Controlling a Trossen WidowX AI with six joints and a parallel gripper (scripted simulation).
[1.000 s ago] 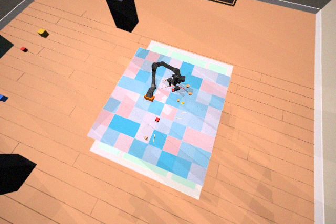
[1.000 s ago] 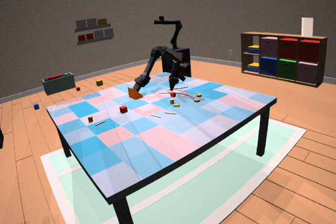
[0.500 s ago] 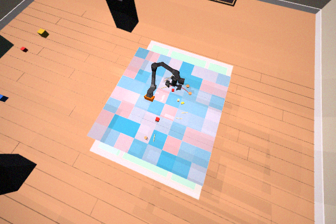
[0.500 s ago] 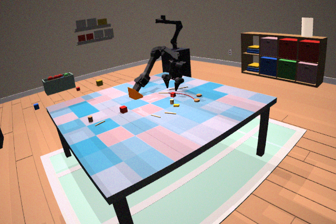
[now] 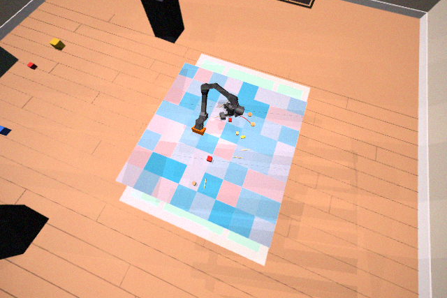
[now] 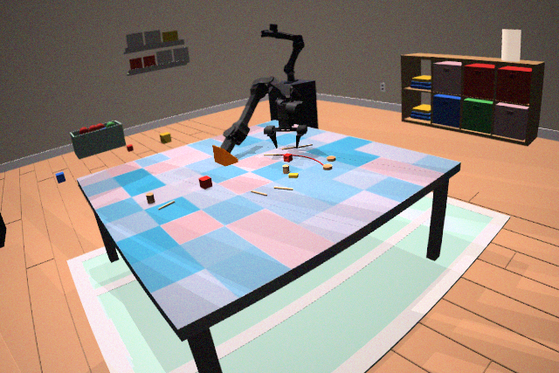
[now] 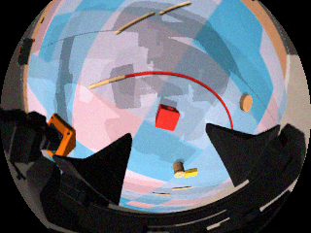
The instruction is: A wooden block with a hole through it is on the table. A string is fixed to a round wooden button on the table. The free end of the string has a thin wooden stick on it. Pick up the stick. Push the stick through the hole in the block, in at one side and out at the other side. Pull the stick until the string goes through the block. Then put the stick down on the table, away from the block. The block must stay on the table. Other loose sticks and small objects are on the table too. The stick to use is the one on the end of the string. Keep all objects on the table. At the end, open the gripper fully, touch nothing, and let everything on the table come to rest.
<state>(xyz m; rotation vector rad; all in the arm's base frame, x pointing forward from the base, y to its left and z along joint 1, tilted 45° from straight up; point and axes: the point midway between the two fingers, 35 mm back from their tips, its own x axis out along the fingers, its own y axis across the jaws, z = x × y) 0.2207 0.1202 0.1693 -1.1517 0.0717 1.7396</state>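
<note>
The small red block (image 5: 230,119) (image 6: 287,157) (image 7: 167,117) stands on the table. A dark spot shows on its upper part in the wrist view; I cannot tell if the hole runs through there. The red string (image 6: 309,158) (image 7: 194,83) curves around the block, apart from it, to a round wooden button (image 5: 252,123) (image 6: 327,166), which a finger hides in the wrist view. The stick on the string's free end (image 6: 272,155) (image 7: 107,82) lies on the table. My gripper (image 6: 286,148) (image 7: 169,132) is open and empty, above the table beside the block, touching nothing that I can see.
Two loose sticks (image 7: 135,23) (image 7: 175,8) lie beyond the string. A second button (image 5: 249,114) (image 6: 330,158) (image 7: 246,102), a wooden cylinder (image 5: 237,132) (image 6: 286,169) (image 7: 179,169) and a yellow piece (image 5: 242,137) (image 6: 293,176) (image 7: 190,173) are nearby. A larger red block (image 5: 209,158) (image 6: 205,182) stands farther off.
</note>
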